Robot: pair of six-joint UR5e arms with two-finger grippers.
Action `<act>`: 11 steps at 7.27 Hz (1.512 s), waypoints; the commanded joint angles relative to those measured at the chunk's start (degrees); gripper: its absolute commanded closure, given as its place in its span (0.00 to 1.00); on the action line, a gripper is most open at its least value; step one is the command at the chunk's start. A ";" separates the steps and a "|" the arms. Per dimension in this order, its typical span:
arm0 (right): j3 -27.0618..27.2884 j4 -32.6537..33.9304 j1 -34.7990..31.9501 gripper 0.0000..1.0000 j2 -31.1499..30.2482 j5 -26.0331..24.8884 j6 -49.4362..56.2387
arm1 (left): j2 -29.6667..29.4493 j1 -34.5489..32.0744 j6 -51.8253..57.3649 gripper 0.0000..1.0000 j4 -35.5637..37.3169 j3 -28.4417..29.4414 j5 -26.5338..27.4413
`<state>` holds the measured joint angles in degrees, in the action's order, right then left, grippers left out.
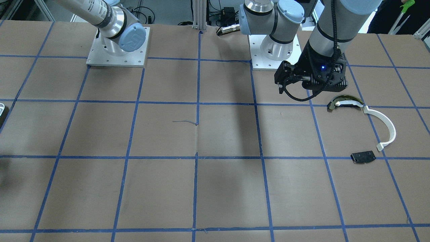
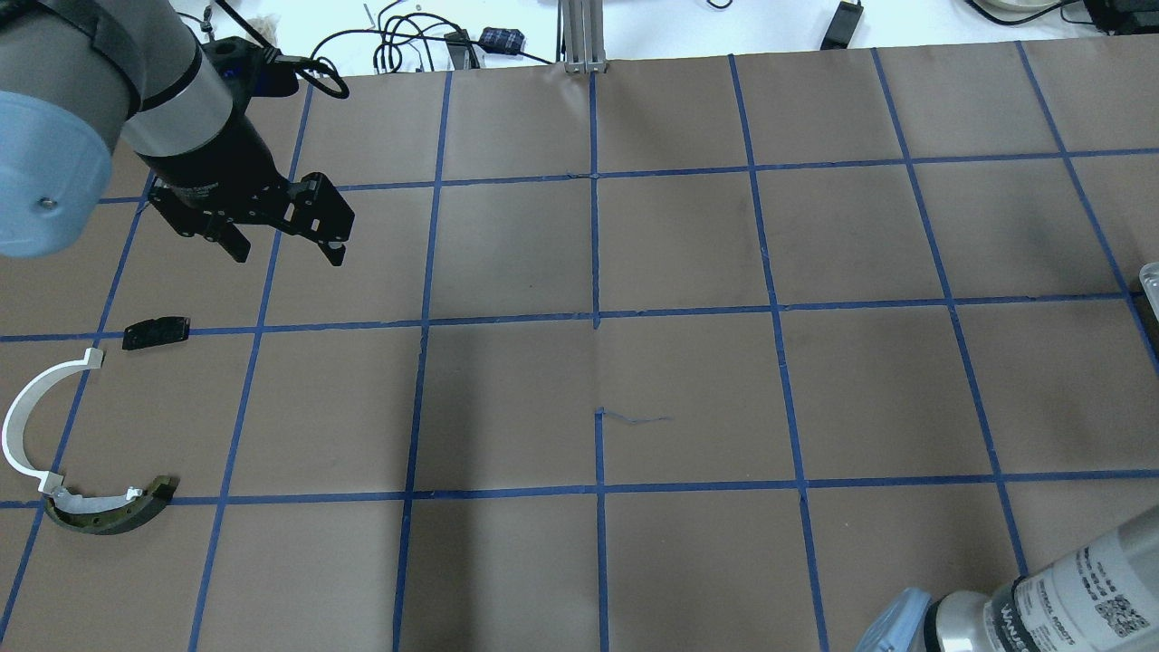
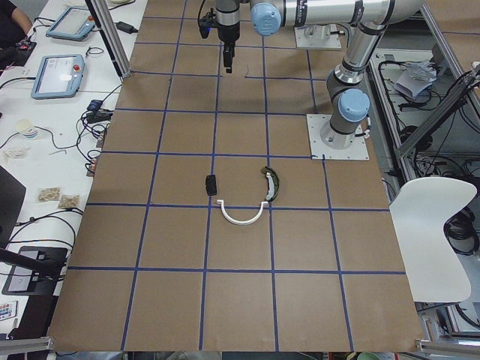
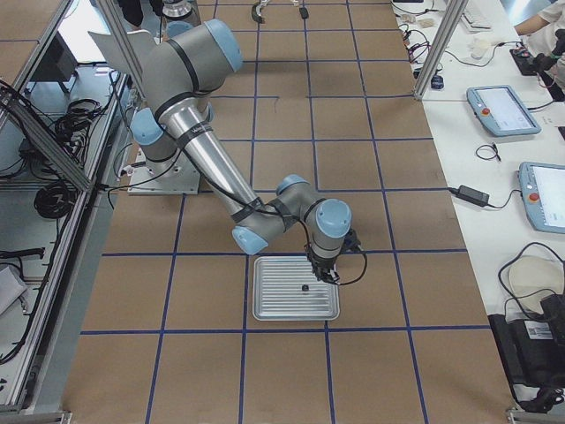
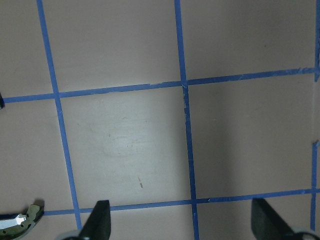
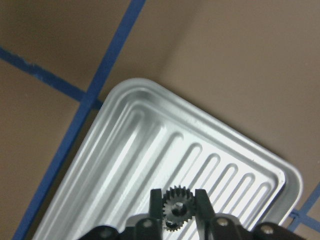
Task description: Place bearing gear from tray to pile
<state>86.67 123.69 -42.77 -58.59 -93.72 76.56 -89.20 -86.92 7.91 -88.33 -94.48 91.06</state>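
Clamped on the bearing gear [image 6: 175,204] with the right tool [image 6: 178,196], narrowed until it presses the teeth from both sides; flat face turned toward the wrist camera, so round all about and with no long axis to mind; held over the ribbed tray [image 6: 150,140], about its middle in the right-end view; lifted clear of the ribs; seems to carry a second, smaller toothed ring beneath.

Far from the goal: at the robot's right end of the bench [image 2: 688,244], with the pile [image 3: 244,220] at the left end, well apart, nearly the whole bench between; probably a long reach across for the right arm, though much nearer for the left arm.

Three loose parts there: a thin white arc [image 2: 18,426], apparently touching at one end a dark-and-cream curved piece [image 2: 104,512], and a small black plate [image 2: 156,332] just beside the arc's other end but apart from it; bowed open toward the middle of the bench, so toward the incoming gear; likely a ready spot inside the curve.

Worth watching: the left tool [image 2: 288,256], spread wide and holding nothing, hanging high near the pile on the side toward the middle of the bench; may crowd a right arm coming in.
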 commanded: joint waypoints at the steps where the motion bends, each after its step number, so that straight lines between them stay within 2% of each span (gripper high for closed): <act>1: 0.07 -1.78 -11.48 1.00 -3.27 -0.40 -18.64 | -0.01 0.00 0.00 0.00 0.00 -0.09 -0.01; 2: 0.86 -5.53 -19.55 1.00 -5.20 -0.23 -31.78 | -0.10 0.00 0.00 0.00 0.09 -0.18 -0.01; 6: 1.48 -8.21 -55.75 1.00 -6.63 1.00 -85.55 | -0.10 0.00 -0.18 0.00 0.18 0.09 -0.01; 7: 1.83 -8.03 -62.46 1.00 -5.32 8.48 -91.27 | -0.10 0.00 -0.09 0.00 0.18 0.09 -0.01; 8: 2.44 -6.20 -68.18 1.00 -3.91 13.60 -98.12 | -0.01 0.00 -0.09 0.00 0.09 0.09 -0.01; 9: 3.23 -2.35 -72.15 1.00 -2.50 13.48 -102.45 | 0.16 0.00 0.09 0.00 0.09 0.00 -0.01; 11: 8.30 0.56 -73.51 0.98 -1.61 13.57 -102.59 | -0.01 0.09 0.17 0.00 0.09 0.09 -0.10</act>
<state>91.81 121.80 -115.06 -60.86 -80.47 -25.35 -89.18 -86.90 8.00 -88.20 -94.42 91.00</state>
